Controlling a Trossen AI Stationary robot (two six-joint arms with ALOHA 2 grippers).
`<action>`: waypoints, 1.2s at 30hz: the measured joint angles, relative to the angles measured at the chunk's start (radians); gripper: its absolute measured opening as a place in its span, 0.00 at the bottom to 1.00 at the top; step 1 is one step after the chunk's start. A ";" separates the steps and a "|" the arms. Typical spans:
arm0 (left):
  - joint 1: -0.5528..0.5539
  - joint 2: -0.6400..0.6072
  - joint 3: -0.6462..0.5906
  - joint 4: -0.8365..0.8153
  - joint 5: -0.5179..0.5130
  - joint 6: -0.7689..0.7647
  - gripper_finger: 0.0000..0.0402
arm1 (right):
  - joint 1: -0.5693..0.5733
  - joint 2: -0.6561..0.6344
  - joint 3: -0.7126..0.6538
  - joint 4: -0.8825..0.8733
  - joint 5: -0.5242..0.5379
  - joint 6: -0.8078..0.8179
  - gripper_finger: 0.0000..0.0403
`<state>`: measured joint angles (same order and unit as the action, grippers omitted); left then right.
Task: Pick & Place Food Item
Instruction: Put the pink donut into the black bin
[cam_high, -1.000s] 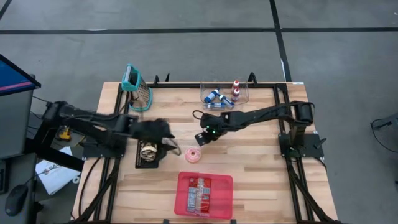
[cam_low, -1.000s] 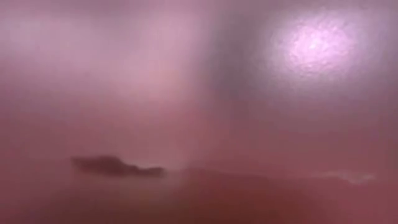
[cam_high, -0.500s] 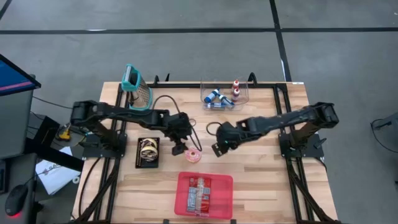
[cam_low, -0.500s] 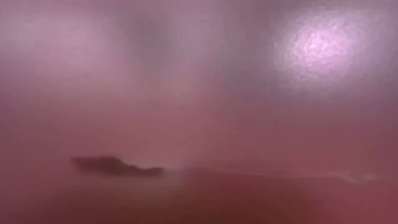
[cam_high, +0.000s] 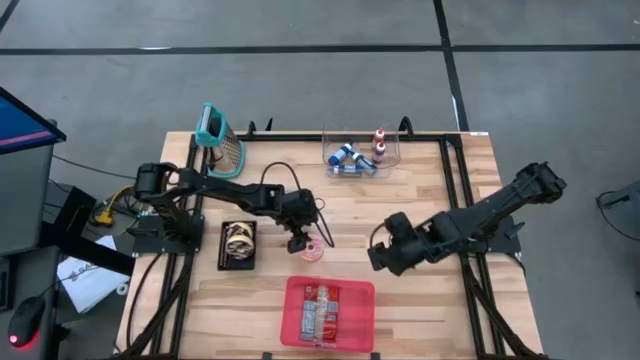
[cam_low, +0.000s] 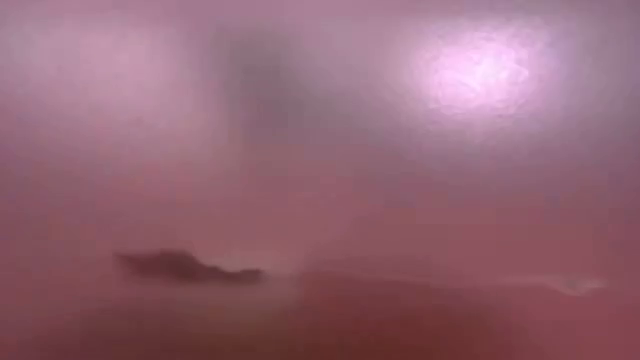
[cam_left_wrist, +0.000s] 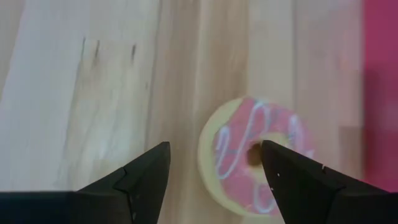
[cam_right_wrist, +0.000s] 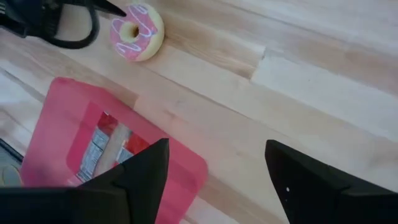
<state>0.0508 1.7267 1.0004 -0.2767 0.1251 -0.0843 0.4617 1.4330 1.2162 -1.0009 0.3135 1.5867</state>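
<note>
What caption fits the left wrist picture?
Open left gripper poised above a pink-iced donut on the wooden table.

My left arm reaches out from its base across the wooden table (cam_high: 420, 205), bent at the elbow, wrist tipped steeply down. My left gripper (cam_high: 298, 243) hangs near the table's middle, fingers (cam_left_wrist: 142, 180) spread wide. My right arm angles in from the table's right edge, right gripper (cam_high: 382, 258) pointing down, fingers (cam_right_wrist: 140, 174) parted.
</note>
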 joint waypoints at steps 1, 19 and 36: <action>-0.003 0.004 -0.001 -0.006 -0.008 0.003 0.61 | 0.012 -0.001 0.000 -0.003 0.007 0.022 0.64; -0.065 0.016 -0.014 0.018 -0.052 0.020 0.61 | 0.181 0.000 0.000 -0.035 0.110 0.248 0.64; -0.068 0.100 -0.014 0.081 -0.083 -0.007 0.60 | 0.187 0.001 0.000 -0.008 0.126 0.256 0.64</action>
<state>-0.0174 1.8271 0.9859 -0.1954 0.0421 -0.0911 0.6491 1.4338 1.2160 -1.0086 0.4393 1.8430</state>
